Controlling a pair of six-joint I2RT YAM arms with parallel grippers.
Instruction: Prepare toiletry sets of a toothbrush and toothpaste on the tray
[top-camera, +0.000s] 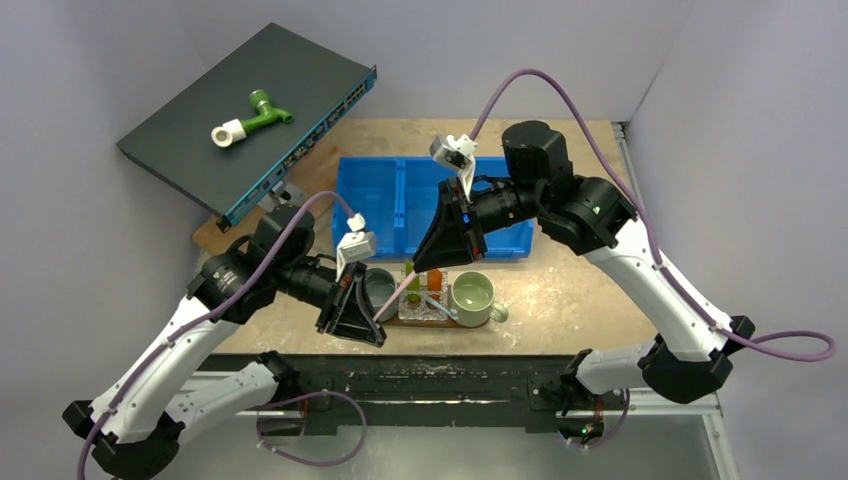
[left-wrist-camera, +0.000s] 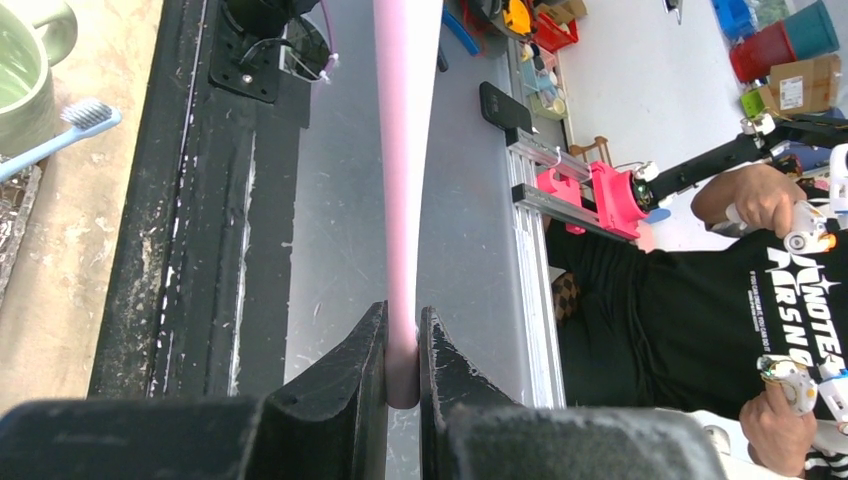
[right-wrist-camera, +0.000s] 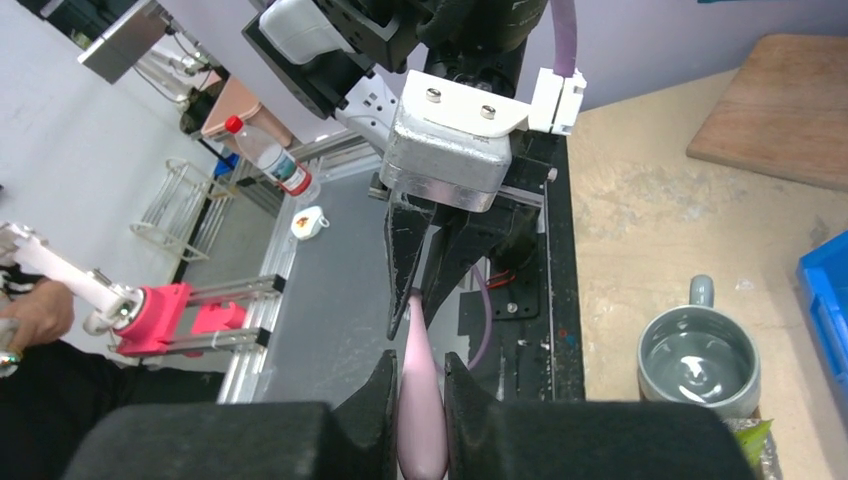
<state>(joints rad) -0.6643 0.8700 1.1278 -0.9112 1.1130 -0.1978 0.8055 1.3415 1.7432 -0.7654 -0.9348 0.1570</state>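
The pink toothbrush (left-wrist-camera: 405, 150) sits clamped in left claw (left-wrist-camera: 403, 320) and right claw (right-wrist-camera: 421, 368); the left should release first, slowly.

I work in a robotics lab: white booth walls (top-camera: 90, 70) round my worktop (top-camera: 560, 290), an operator (left-wrist-camera: 690, 300) at a pink control rig (left-wrist-camera: 600, 195) nearby.

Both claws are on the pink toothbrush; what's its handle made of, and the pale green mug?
Slim pink toothbrush: probably plastic, smooth with a soft sheen and even colour. Pale green mug: likely glazed ceramic, glossy, with a thick rounded rim.
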